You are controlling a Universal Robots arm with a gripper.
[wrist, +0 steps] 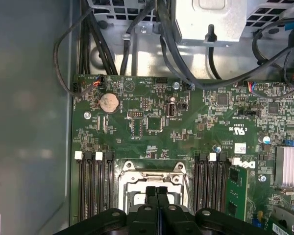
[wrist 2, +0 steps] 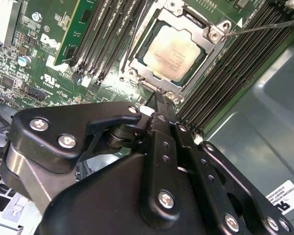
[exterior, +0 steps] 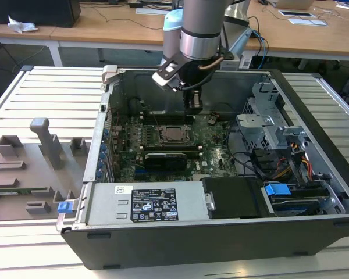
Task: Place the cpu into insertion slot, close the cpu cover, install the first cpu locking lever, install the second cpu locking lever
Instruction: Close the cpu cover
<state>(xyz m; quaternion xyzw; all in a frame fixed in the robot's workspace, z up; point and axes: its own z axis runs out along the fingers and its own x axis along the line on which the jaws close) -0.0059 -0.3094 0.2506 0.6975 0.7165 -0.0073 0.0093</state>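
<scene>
The cpu, a silver-topped square chip, lies seated in the insertion slot on the green motherboard. The cpu cover, a silver frame, lies flat around the chip. From one corner of the socket a thin metal lever rod sticks out across the memory slots. My gripper is shut, its two black fingers pressed together, the tips at the socket's edge. In the exterior view my gripper hangs just behind the socket. In the first wrist view my gripper stands over the socket frame. Nothing shows between the fingers.
The open computer case walls in the board. Black memory slots flank the socket on both sides. Cables and a drive cage sit at the exterior view's right. A grey fixture block stands outside the case.
</scene>
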